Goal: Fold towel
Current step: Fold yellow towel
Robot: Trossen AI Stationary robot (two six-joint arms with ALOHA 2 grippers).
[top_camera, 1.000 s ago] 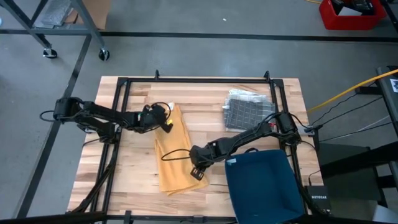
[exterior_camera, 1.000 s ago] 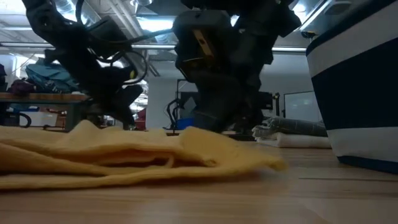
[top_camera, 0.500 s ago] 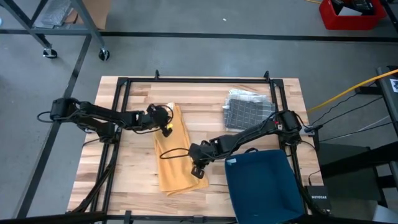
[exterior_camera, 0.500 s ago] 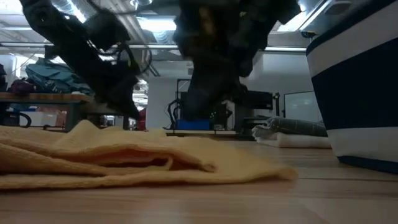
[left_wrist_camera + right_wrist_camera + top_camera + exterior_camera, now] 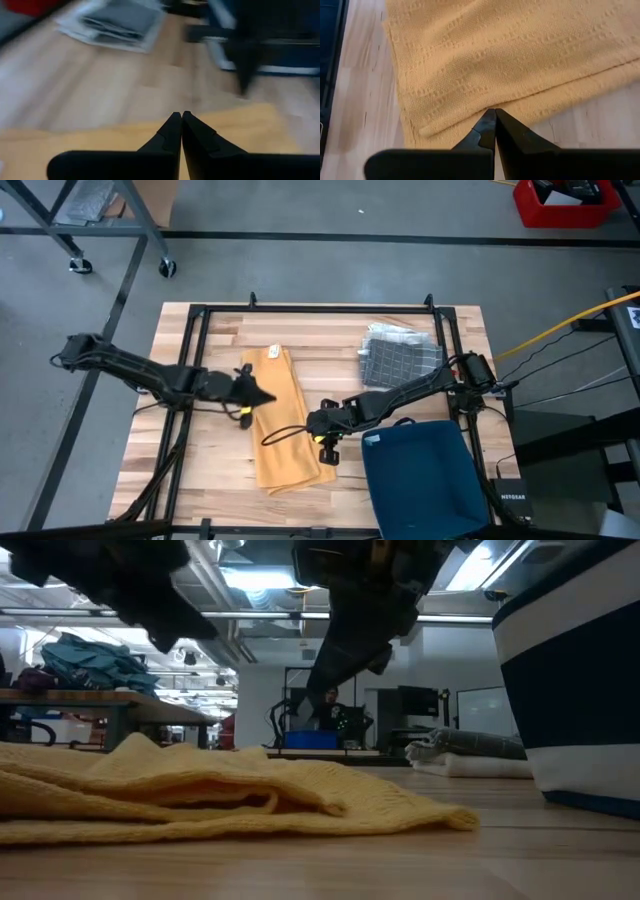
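A yellow towel (image 5: 283, 425) lies folded into a long strip on the wooden table, running from far to near; its layers show in the low view (image 5: 200, 800). My left gripper (image 5: 262, 394) is shut and hangs above the towel's left edge, near its middle; in its wrist view (image 5: 180, 116) the towel (image 5: 240, 135) lies below the tips. My right gripper (image 5: 326, 452) is shut and hangs above the towel's right edge, toward its near end; its wrist view (image 5: 494, 112) shows the towel's hem (image 5: 495, 55) beneath. In the low view both grippers are raised clear of the towel.
A dark blue bin (image 5: 425, 475) stands at the table's near right, close to my right arm. A stack of grey folded cloths (image 5: 400, 358) lies at the far right. Black frame rails (image 5: 195, 360) run along the table's sides. Bare wood lies left of the towel.
My left gripper has gone from the towel's far end toward the table's near edge and up. My right gripper has risen. The towel stays flat; its right edge has spread slightly rightward.
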